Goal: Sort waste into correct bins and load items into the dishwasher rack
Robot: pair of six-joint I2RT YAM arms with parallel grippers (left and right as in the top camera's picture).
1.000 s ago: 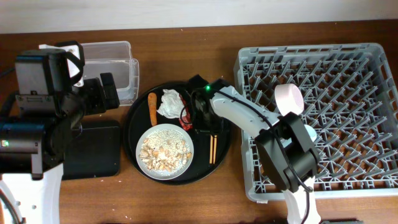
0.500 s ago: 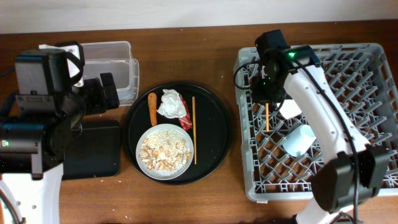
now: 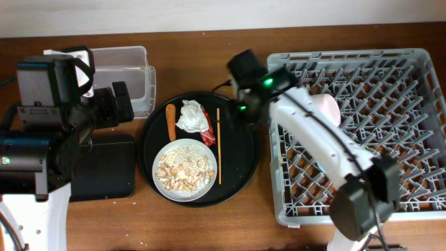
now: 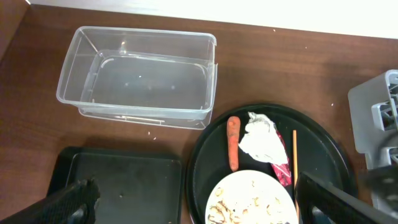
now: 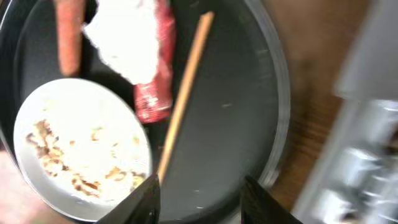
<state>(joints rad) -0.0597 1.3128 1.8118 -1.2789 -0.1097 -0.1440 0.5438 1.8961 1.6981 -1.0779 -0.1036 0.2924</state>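
My right gripper is open and empty above the right side of the round black tray. One wooden chopstick lies there beside the red wrapper, crumpled tissue, carrot stick and the plate of food scraps. The bowl stands in the dishwasher rack; my arm hides the cup and the other chopstick. My left gripper is open and empty, high over the flat black tray below the clear tub.
The clear tub and flat black tray sit left of the round tray, partly under my left arm. The rack fills the right side of the table. Bare wood runs along the back edge.
My right gripper carried one chopstick from the round tray to the rack, let it go, and swung back left over the tray. The left arm has not moved.
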